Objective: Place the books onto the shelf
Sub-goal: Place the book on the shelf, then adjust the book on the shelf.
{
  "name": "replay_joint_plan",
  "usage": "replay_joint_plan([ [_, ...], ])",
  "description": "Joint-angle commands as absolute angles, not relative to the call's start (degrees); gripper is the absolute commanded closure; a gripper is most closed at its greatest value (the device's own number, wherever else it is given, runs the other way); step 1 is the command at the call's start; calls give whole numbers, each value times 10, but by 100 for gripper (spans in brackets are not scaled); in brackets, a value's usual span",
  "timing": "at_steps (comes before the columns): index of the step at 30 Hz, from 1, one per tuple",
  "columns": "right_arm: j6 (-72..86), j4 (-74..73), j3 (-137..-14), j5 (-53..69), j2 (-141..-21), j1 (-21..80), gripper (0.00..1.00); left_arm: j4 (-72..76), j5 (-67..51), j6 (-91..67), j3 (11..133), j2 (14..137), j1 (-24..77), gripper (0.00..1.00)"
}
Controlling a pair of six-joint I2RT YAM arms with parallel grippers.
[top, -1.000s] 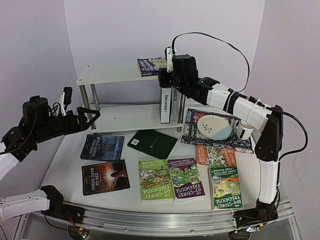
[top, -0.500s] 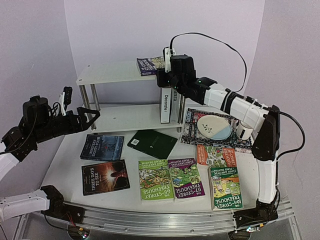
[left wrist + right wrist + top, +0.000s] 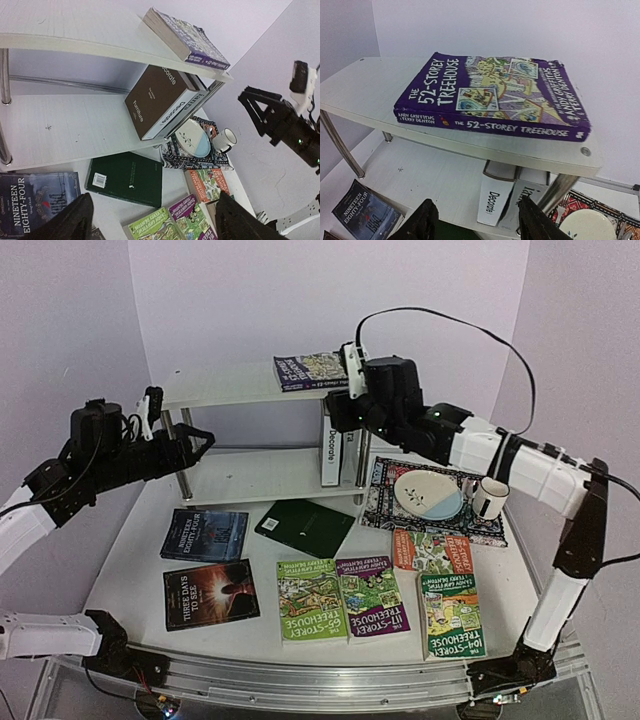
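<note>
The white two-tier shelf (image 3: 225,387) stands at the back of the table. A purple "52-Storey Treehouse" book (image 3: 308,370) (image 3: 490,97) lies flat on the right end of its top board. "Decorate" (image 3: 329,450) (image 3: 157,100) and a grey book stand upright on the lower board. Several books lie flat on the table, among them a dark green one (image 3: 305,527), "Nineteen Eighty-Four" (image 3: 205,534) and Treehouse paperbacks (image 3: 371,595). My right gripper (image 3: 338,408) (image 3: 476,222) hangs open and empty just right of the purple book. My left gripper (image 3: 200,440) (image 3: 155,220) is open and empty in front of the shelf's left end.
A black patterned mat (image 3: 440,512) right of the shelf carries a plate (image 3: 428,492) and a white mug (image 3: 488,497). Chrome legs (image 3: 186,440) hold up the shelf boards. The right arm's cable loops above the shelf.
My left arm has risen and moved right toward the shelf's left end. My right gripper has drawn back to the right from the purple book, jaws wider.
</note>
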State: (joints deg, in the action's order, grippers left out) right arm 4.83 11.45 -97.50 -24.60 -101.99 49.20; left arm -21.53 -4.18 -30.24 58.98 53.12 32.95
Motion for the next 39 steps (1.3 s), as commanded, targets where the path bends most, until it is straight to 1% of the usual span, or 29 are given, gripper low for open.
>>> replay_joint_plan([
  [1,51,123,-901,-238,-911,490,45,-120,-27,-323,665,591,330,25],
  [3,42,104,-871,-248,-877,490,45,-101,-26,-334,693,630,330,37],
  [4,35,92,-858,-258,-865,490,45,-94,-27,-339,710,649,330,41],
  [5,27,82,-847,-274,-853,490,45,-89,-28,-344,726,671,330,42],
  [8,7,45,-830,-297,-829,479,44,-69,-37,-353,776,730,330,42],
  [12,24,-53,-877,-239,-836,418,44,-36,-48,-360,829,804,330,42],
  [14,43,-66,-895,-176,-839,381,47,-19,-53,-363,853,830,330,42],
  [18,75,-66,-944,-90,-866,335,56,-2,-69,-370,901,891,330,42],
  [19,84,-66,-957,-54,-878,324,56,-3,-74,-372,915,906,330,42],
  [22,105,-61,-1006,25,-920,297,53,-2,-86,-374,957,947,330,40],
  [27,132,-45,-1091,126,-997,266,52,-2,-80,-373,1002,990,328,38],
  [34,171,-36,-1207,200,-1093,240,52,-2,-72,-366,1032,1018,318,38],
  [39,191,-17,-1241,228,-1128,237,53,-2,-73,-364,1038,1024,310,38],
])
